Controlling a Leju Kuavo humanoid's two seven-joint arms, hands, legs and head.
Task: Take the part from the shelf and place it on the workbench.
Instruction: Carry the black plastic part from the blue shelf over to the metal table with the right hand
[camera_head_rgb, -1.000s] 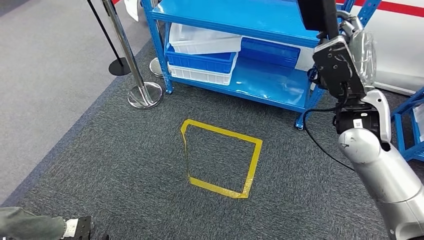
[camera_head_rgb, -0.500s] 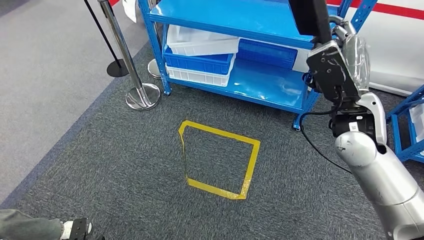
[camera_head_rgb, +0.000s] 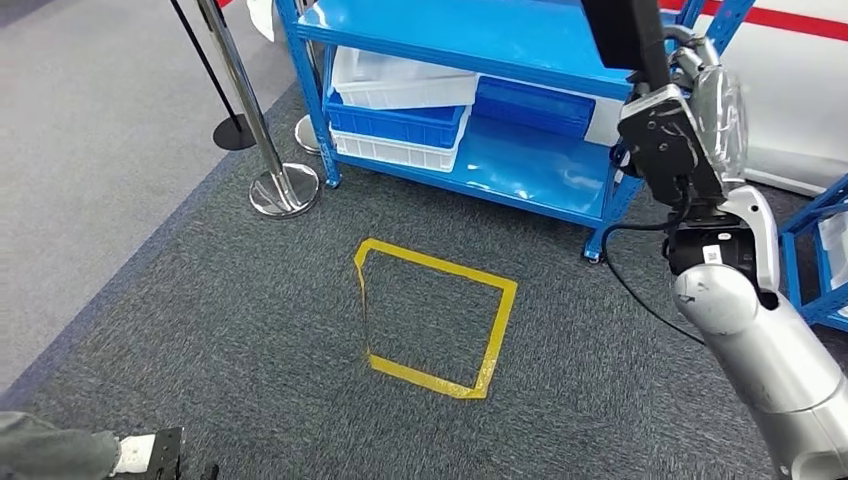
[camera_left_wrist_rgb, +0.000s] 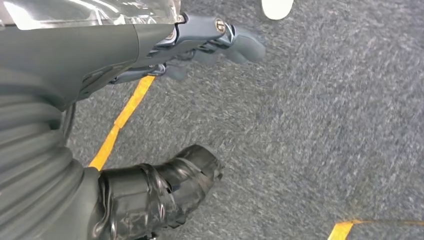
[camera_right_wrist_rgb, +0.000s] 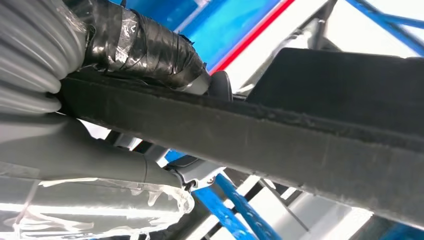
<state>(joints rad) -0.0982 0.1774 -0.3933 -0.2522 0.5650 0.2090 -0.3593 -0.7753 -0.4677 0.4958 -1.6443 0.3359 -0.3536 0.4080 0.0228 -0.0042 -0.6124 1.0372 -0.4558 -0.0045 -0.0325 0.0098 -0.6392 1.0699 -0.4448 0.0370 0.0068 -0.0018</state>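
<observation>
Holding a long black part (camera_head_rgb: 628, 35) raised in front of the blue shelf (camera_head_rgb: 480, 40), the right hand (camera_head_rgb: 690, 120) is the active item here.

- Right hand: in the right wrist view the taped thumb (camera_right_wrist_rgb: 145, 47) lies over one side of the part (camera_right_wrist_rgb: 280, 145) and the grey palm sits under it, so the fingers are closed around the flat dark bar. In the head view the part stands nearly upright above the shelf's right end and runs out of the top edge.
- Left hand (camera_left_wrist_rgb: 200, 42): hangs above the carpet (camera_head_rgb: 250, 330) near a strip of yellow tape (camera_left_wrist_rgb: 120, 122); the fingers are stretched out and apart, holding nothing.
- Shelf: top deck bare blue; lower deck carries a white tray (camera_head_rgb: 400, 80) stacked on a blue bin (camera_head_rgb: 400, 122), with a darker blue bin (camera_head_rgb: 535, 105) just beside them.
- Yellow tape square (camera_head_rgb: 435, 320): on the carpet in front of the shelf.
- Steel stanchion (camera_head_rgb: 260, 110): left of the shelf, with a second black-based post behind it.
- Person's shoe (camera_head_rgb: 150, 455): well in front of the shelf, at the frame's lower left.

Step, as judged: the part is off the shelf and in carry. No worktop is in sight, so the next move calls for turning the body toward it while keeping the bar clear of the shelf posts.
</observation>
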